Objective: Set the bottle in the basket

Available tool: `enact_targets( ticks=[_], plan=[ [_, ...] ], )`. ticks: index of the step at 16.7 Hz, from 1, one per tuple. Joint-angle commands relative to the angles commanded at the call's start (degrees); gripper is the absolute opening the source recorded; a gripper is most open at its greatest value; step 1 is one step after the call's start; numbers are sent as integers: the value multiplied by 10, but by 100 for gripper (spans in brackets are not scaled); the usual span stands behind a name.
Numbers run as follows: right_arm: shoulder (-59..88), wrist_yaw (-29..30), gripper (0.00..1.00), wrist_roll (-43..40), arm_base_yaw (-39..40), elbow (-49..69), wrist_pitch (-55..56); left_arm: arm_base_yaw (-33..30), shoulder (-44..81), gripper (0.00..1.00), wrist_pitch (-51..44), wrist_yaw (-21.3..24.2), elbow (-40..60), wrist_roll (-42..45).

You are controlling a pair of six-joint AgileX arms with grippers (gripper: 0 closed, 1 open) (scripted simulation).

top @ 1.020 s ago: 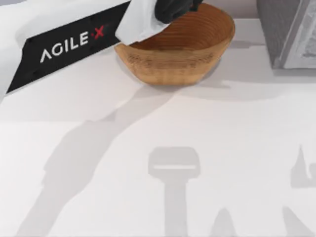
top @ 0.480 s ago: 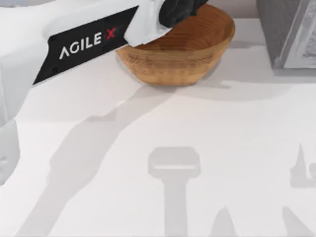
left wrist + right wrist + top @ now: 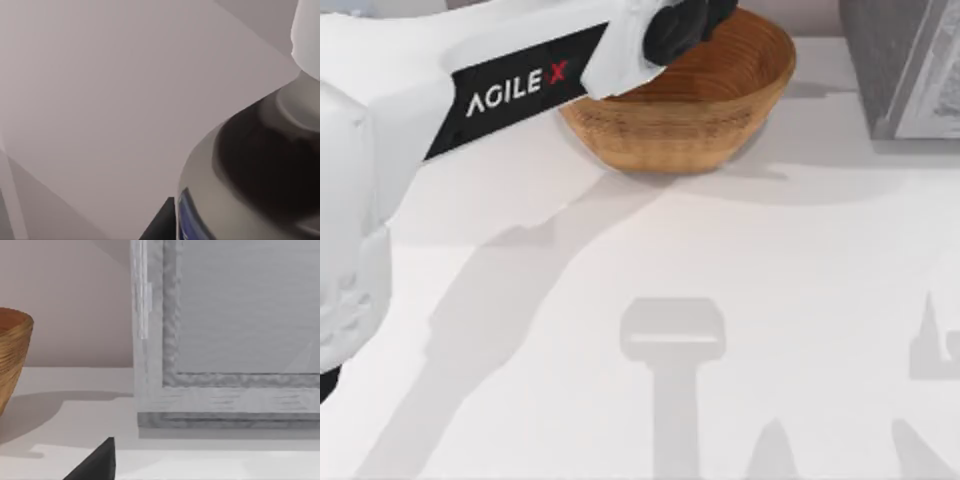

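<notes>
The tan woven basket (image 3: 690, 120) stands at the back of the table, a little right of centre. My left arm reaches in from the left, and its dark gripper (image 3: 685, 22) hangs over the basket's back left rim. The left wrist view has the bottle (image 3: 250, 165) very close, with its grey label band, dark neck and white cap (image 3: 307, 35), and a dark finger (image 3: 161, 226) beside it. My left gripper is shut on the bottle. One dark fingertip (image 3: 99, 462) of my right gripper appears in the right wrist view, low over the table and right of the basket (image 3: 12, 355).
A large grey framed block (image 3: 905, 70) stands at the back right, close to the basket's right side; the right wrist view faces it (image 3: 225, 340). The white table (image 3: 640, 300) spreads wide in front of the basket, crossed by arm shadows.
My left arm has slid to the right, its forearm coming further into view, while its gripper stays over the basket's back left rim. The basket has not moved.
</notes>
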Motion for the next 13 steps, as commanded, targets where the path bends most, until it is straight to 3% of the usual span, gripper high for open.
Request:
enact_targets(
  ticks=[12,13],
  plan=[
    [0,0,100,0,0,0,0,0,0,98,0,0,0,0],
    [0,0,100,0,0,0,0,0,0,100,0,0,0,0]
  ],
)
